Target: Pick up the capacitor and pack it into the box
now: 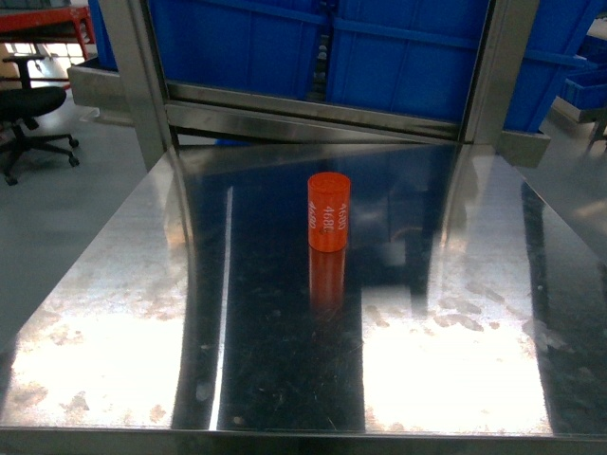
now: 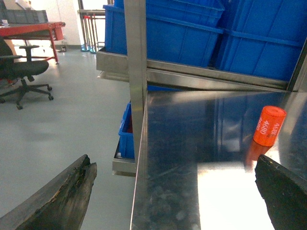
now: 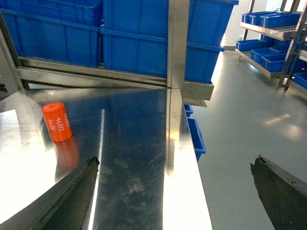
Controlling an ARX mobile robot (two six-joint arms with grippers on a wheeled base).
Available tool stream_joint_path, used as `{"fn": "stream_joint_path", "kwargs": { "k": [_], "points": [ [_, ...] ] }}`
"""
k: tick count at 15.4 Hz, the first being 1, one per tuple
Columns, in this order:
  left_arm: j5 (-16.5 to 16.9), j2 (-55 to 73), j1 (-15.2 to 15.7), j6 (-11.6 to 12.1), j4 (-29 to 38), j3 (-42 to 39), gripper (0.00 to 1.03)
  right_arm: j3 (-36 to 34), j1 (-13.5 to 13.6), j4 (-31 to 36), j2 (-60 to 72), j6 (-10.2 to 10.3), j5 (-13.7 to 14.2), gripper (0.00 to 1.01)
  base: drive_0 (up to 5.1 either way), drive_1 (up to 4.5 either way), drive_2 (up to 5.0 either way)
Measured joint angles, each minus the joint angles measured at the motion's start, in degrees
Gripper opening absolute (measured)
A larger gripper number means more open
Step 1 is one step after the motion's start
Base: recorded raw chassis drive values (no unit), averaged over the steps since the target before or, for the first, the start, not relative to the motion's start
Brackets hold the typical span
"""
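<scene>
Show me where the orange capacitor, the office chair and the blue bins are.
capacitor (image 1: 328, 213): head view, middle of its printed side.
office chair (image 2: 19, 69): left wrist view, on the seat.
blue bins (image 3: 144, 33): right wrist view, front wall of the bin behind the table.

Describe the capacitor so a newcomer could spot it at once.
Start at the shiny steel table in front of the rack of blue bins. Near the table's middle, toward the back, stands the capacitor, a small upright cylinder. It is the only object on the table, bright orange with white numbers printed down its side.
</scene>
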State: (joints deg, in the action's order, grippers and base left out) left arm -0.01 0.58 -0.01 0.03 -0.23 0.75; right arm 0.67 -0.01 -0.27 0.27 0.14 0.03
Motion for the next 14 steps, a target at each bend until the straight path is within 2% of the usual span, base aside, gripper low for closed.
{"fn": "stream_joint_path", "kwargs": {
  "k": [2, 3, 5, 6, 7, 8, 9, 11, 14],
  "points": [
    [0.00, 0.00, 0.00, 0.00, 0.00, 0.00, 0.98, 0.00, 0.00, 0.00, 0.00, 0.00, -0.02, 0.98, 0.0, 0.00, 0.0],
    [-3.89, 4.68, -1.14, -1.88, 4.74, 0.09, 0.98, 0.00, 0.00, -0.02, 0.00, 0.00, -0.02, 0.98, 0.0, 0.00, 0.0],
    [-5.40, 33.29, -4.24, -4.85, 29.73, 4.50, 0.98, 0.00, 0.00, -0.02, 0.00, 0.00, -0.02, 0.98, 0.0, 0.00, 0.0],
    [-6.05, 47.80, -7.58, -5.66, 42.01, 9.20, 0.98, 0.00, 0.00, -0.02, 0.00, 0.00, -0.02, 0.98, 0.0, 0.00, 0.0],
    [-7.08, 61.51, -11.15, -6.21, 51.98, 15.82, 0.98, 0.00, 0.00, 0.02, 0.00, 0.00, -0.02, 0.98, 0.0, 0.00, 0.0],
    [-8.28, 73.68, -14.27, -7.43, 57.88, 23.06, 0.98, 0.00, 0.00, -0.04, 0.00, 0.00, -0.02, 0.98, 0.0, 0.00, 0.0],
    [-9.31, 84.61, -16.66, -7.82, 59.04, 30.64, 0.98, 0.00, 0.00, -0.02, 0.00, 0.00, -0.02, 0.98, 0.0, 0.00, 0.0],
    [-9.33, 102.73, -20.61, -9.11, 55.87, 44.96, 0.98, 0.00, 0.00, -0.02, 0.00, 0.00, -0.02, 0.98, 0.0, 0.00, 0.0],
    [-8.57, 117.52, -24.61, -9.25, 50.97, 60.87, 0.98, 0.00, 0.00, -0.02, 0.00, 0.00, -0.02, 0.98, 0.0, 0.00, 0.0]
  ]
}}
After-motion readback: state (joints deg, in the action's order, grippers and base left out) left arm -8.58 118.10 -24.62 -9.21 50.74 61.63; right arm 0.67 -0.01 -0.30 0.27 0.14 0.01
